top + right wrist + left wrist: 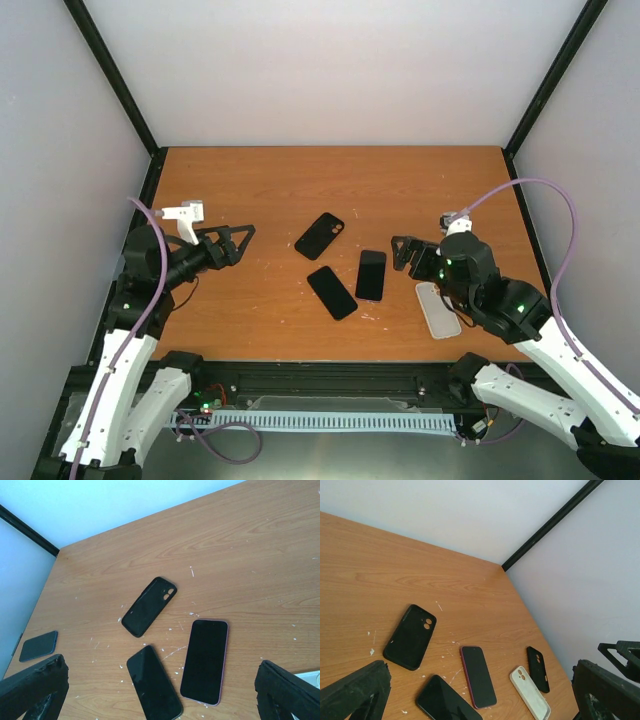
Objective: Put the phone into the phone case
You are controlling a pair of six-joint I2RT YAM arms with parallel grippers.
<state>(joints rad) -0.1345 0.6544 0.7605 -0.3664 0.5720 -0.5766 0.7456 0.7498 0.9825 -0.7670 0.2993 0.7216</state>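
Nothing picked up yet, and plenty here to mix up.
The jaws of the left arm [175, 265] and right arm [480, 285] are spread wide and empty. The pink-edged phone [371, 275] lies flat mid-tabletop [250, 180], just beside a darker phone [331, 292], with the black case [320, 235] near them and a white case [437, 310] by the right arm. The risk, I'd say, is pairing the wrong phone and case, or jaws skidding off a thin edge and shoving the neighbouring phone.

Even, bright, diffuse light; soft faint shadows on the surface [270, 190]; all views sharp, no glare.
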